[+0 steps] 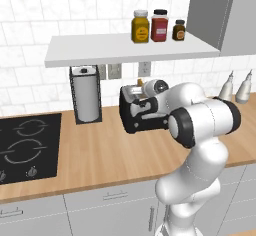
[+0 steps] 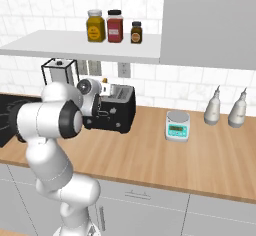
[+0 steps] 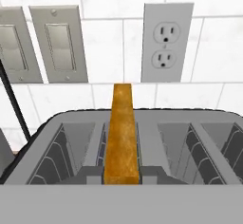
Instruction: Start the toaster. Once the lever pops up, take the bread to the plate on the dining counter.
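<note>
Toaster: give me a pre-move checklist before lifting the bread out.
1. Bread standing up out of a toaster slot: ok.
2. Gripper shut on the bread, a finger at each side of its near edge: ok.
3. Hand lined up with the slice: ok.
4. Lever popped up: cannot tell, arm hides the toaster front.
5. Shelf overhead, watch the lift height: ok.
6. Neighbouring slot empty: ok.
</note>
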You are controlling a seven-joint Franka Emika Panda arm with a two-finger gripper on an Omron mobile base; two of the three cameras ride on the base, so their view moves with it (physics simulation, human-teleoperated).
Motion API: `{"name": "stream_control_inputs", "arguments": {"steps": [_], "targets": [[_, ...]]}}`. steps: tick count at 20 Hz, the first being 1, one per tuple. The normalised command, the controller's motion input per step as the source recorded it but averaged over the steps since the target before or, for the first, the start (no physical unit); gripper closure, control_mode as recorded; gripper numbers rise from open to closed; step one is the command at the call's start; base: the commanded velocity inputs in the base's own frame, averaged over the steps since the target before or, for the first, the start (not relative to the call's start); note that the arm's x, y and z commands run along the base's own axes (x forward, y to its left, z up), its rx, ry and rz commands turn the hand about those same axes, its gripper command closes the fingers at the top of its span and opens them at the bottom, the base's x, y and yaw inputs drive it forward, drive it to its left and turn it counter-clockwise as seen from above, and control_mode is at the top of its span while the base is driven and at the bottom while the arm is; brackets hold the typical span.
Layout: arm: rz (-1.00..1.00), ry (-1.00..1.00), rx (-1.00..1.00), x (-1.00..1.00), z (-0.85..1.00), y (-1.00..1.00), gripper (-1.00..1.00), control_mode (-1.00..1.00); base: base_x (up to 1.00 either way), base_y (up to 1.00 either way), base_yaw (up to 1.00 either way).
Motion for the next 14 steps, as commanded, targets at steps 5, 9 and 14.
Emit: {"name": "stream_control_inputs", "arguments": {"steps": [5,9,14], "targets": [[-0.05,0.0,0.0,-0.2,0.51,0.0,1.0,-1.0,0.0,0.0,0.0],[-0.01,0.0,0.0,-0.23,0.6,0.0,1.0,-1.0,0.0,0.0,0.0],[0.0,0.0,0.0,-0.3,0.46,0.0,1.0,-1.0,0.0,0.0,0.0]]}}
